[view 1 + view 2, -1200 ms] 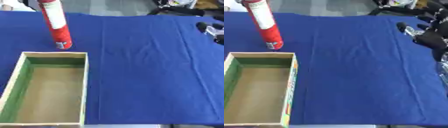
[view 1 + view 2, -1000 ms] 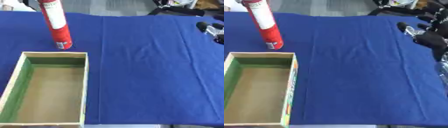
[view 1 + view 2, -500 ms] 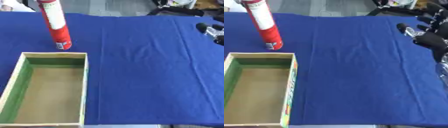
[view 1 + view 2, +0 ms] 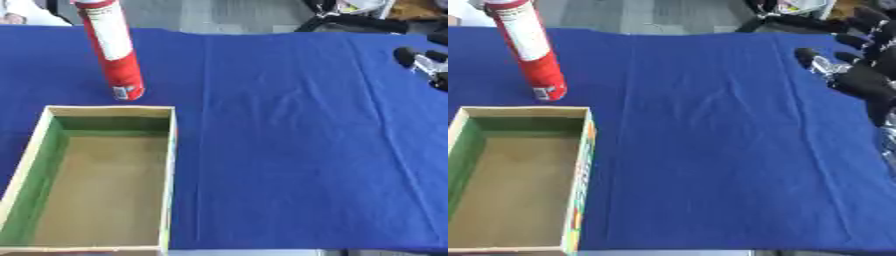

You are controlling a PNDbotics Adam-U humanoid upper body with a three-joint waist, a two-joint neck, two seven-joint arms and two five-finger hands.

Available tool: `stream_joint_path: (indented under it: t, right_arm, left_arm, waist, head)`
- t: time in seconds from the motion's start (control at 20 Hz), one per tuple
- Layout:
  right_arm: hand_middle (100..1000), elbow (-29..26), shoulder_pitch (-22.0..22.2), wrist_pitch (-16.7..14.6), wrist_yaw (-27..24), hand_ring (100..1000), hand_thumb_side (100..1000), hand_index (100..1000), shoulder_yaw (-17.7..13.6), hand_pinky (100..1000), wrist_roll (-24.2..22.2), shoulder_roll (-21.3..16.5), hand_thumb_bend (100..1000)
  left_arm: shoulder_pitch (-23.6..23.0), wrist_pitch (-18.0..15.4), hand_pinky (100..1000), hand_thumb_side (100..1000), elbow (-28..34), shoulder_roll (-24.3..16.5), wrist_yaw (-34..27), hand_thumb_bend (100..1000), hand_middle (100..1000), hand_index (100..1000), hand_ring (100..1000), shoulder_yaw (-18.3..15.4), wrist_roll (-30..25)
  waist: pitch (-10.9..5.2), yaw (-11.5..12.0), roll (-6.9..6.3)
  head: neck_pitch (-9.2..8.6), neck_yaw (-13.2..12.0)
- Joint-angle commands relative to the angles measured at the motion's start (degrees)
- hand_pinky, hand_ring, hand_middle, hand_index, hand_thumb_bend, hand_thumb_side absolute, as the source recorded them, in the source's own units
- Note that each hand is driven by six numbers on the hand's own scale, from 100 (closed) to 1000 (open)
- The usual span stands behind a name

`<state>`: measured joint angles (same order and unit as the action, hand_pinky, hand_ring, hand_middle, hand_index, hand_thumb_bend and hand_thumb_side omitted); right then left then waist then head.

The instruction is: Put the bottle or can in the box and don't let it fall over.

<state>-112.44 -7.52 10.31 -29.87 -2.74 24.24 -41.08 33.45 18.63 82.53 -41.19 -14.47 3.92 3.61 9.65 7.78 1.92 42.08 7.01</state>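
Nothing is packed yet: red can (image 4: 111, 50) stands upright at eleven o'clock, just beyond the empty box (image 4: 169, 165). Right hand (image 4: 859, 80), fingers relaxed and spread, holds nothing at two o'clock.

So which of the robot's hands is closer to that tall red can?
Only the right hand is visible, open at the right edge, far across the blue cloth from the red can, which stands upright behind the box. The left hand is out of view, so I cannot compare.

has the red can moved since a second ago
No. The can stands upright just beyond the box far rim, the same as before, with the right hand far off.
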Motion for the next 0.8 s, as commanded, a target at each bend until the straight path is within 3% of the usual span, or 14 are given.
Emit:
stream_joint_path:
  t: [0.05, 0.2, 0.3, 0.35, 0.8]
  right_arm:
    - [882, -0.7, -0.7, 0.2, -0.4, 876, 100, 914, -0.2, 875, 0.0, -1.2, 609]
    - [882, -0.7, -0.7, 0.3, -0.5, 877, 100, 914, -0.2, 876, -0.1, -1.2, 608]
    - [882, -0.7, -0.8, 0.4, -0.6, 877, 100, 914, -0.1, 876, -0.1, -1.2, 607]
    - [882, -0.7, -0.9, 0.4, -0.7, 877, 100, 914, 0.0, 876, -0.1, -1.2, 607]
    - [882, -0.8, -1.1, 0.5, -0.8, 878, 100, 914, 0.2, 877, -0.3, -1.1, 607]
  left_arm:
    - [2.3, -0.1, 810, 311, -1.2, -0.8, 0.9, 810, 878, 897, 939, 1.1, -2.5]
    - [4.1, -0.2, 810, 315, -2.9, 0.0, 1.5, 808, 876, 890, 939, 2.1, -4.1]
    - [5.5, -0.1, 811, 315, -4.3, 0.6, 2.0, 865, 875, 884, 941, 2.7, -4.9]
    - [6.2, -0.2, 811, 315, -4.9, 0.9, 2.3, 805, 876, 882, 941, 3.0, -5.3]
    - [12.1, -0.8, 817, 322, -11.0, 4.7, 5.4, 810, 887, 890, 950, 4.9, -8.8]
  waist:
    - [-1.13, -0.2, -0.15]
    - [-1.13, -0.2, -0.11]
    - [-1.15, -0.3, -0.10]
    - [-1.16, -0.3, -0.09]
    - [-1.02, -0.7, -0.10]
  head:
    - [-0.82, -0.2]
    - [-0.94, -0.3]
    - [-0.94, -0.3]
    - [-0.99, -0.4]
    - [-1.09, -0.7]
